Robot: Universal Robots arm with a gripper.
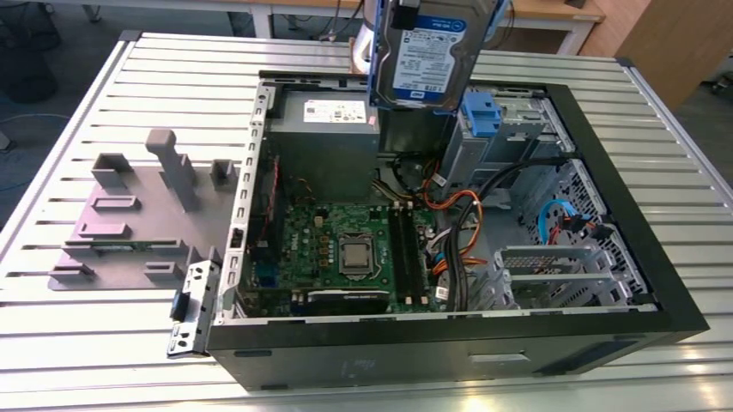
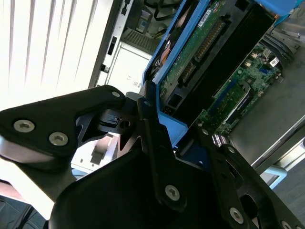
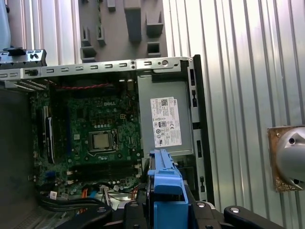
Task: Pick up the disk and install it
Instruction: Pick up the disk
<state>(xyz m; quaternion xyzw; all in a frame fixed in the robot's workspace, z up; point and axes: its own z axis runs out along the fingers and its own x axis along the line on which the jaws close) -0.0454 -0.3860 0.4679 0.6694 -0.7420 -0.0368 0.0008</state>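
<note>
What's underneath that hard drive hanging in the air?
The disk hangs over the open computer case. Below it show the grey power supply, a blue caddy and the motherboard. The case's far edge behind it is covered.

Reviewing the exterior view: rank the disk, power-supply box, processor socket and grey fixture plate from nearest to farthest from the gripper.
1. disk: clamped in the gripper.
2. power-supply box: below, inside the case, far end.
3. processor socket: mid-case.
4. grey fixture plate: outside the case, exterior view's left.
</note>
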